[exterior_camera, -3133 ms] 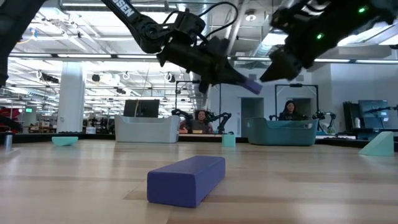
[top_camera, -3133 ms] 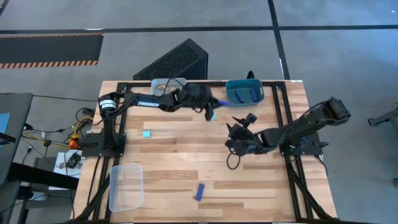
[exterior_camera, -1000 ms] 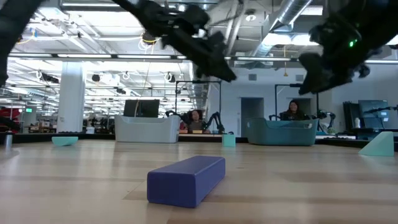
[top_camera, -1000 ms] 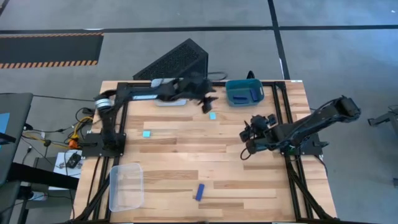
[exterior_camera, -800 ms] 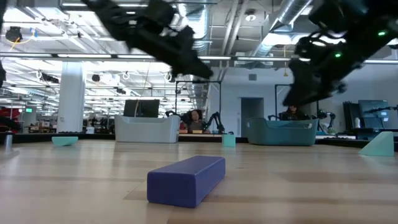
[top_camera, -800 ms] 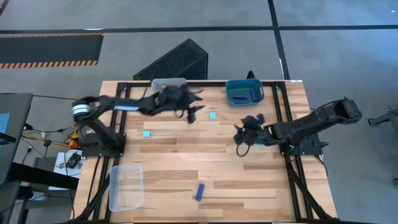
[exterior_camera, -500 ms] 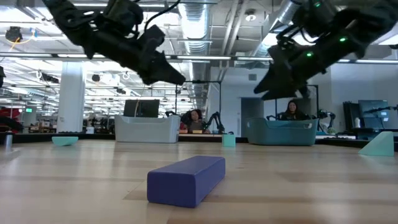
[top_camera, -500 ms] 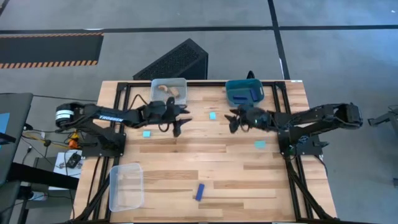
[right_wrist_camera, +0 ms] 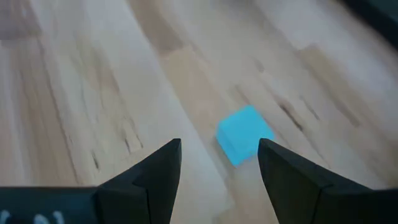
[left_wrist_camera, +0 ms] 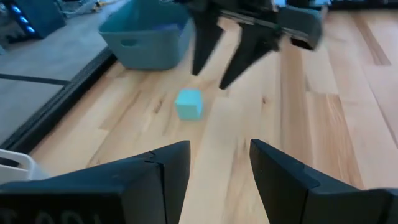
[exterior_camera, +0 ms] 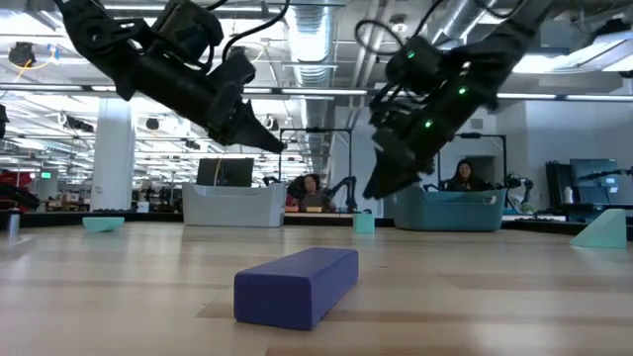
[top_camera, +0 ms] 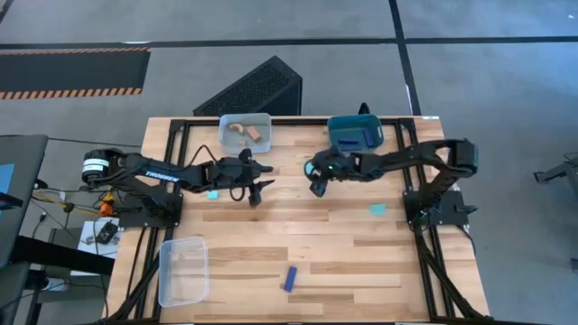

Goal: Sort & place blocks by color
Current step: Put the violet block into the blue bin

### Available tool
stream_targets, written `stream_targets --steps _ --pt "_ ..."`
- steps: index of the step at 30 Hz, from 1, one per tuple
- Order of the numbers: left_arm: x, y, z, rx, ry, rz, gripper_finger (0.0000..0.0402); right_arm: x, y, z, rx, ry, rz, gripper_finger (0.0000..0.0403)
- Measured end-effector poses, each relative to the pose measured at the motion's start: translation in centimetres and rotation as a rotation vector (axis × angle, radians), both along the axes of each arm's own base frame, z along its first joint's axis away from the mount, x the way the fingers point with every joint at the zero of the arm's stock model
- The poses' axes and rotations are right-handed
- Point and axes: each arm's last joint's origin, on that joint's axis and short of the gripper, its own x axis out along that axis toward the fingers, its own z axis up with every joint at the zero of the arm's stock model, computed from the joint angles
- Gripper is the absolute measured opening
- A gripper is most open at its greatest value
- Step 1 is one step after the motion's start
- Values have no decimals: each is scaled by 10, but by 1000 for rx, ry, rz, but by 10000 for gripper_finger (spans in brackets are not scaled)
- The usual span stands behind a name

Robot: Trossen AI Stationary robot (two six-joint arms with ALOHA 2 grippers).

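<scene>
Cyan cube [right_wrist_camera: 244, 143] sits on the table [top_camera: 361, 262] just ahead of the right gripper [top_camera: 316, 187], fingers spread, nothing between them. In the high view that cube [top_camera: 309, 168] is at roughly 12 o'clock from table centre, the right gripper right at it, apart from it. Left gripper [top_camera: 256, 192] hovers at about 10 o'clock from centre, fingers spread too, empty; its wrist view looks past them at the same cube [left_wrist_camera: 189, 103] and the right arm's fingers beyond.

Other blocks: second cyan cube [top_camera: 212, 193] at 9 o'clock beside the left arm, third cyan piece [top_camera: 377, 208] at 3 o'clock, dark blue bar [top_camera: 290, 279] at 6 o'clock lying flat. Tan wooden pieces [top_camera: 244, 132] are in the clear bin [top_camera: 224, 140] at 11 o'clock. Teal bin [top_camera: 356, 134] at 1 o'clock. Another clear bin [top_camera: 183, 270] at 8 o'clock.
</scene>
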Motion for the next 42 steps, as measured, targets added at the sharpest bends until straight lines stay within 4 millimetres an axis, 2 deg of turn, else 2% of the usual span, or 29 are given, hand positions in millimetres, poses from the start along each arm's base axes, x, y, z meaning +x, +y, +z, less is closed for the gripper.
stream_targets --steps 4,8,13,18,23,29,33,37,42 --pt "-1 -4 -4 6 45 -22 158 10 -13 -5 -10 49 74 234" --pt "-3 -6 -8 -2 94 -28 158 16 -17 -9 11 72 96 234" --pt "-4 -6 -10 -5 115 -29 157 21 0 -8 25 76 134 234" --pt "-4 -6 -10 -5 122 -37 157 26 47 -2 46 72 301 234" --pt "-4 -7 -10 0 121 -74 157 38 109 0 105 -66 574 234" --pt "-3 -14 -10 -72 98 -60 157 49 184 -10 -37 -105 893 234" --pt "-1 -27 -10 -94 94 -98 157 62 229 -13 -66 -111 996 234" --pt "1 -44 -8 -99 70 -159 157 76 255 -9 -67 -58 1036 234" --pt "2 -62 -5 -106 41 -222 157 88 270 -7 -68 75 1057 234"
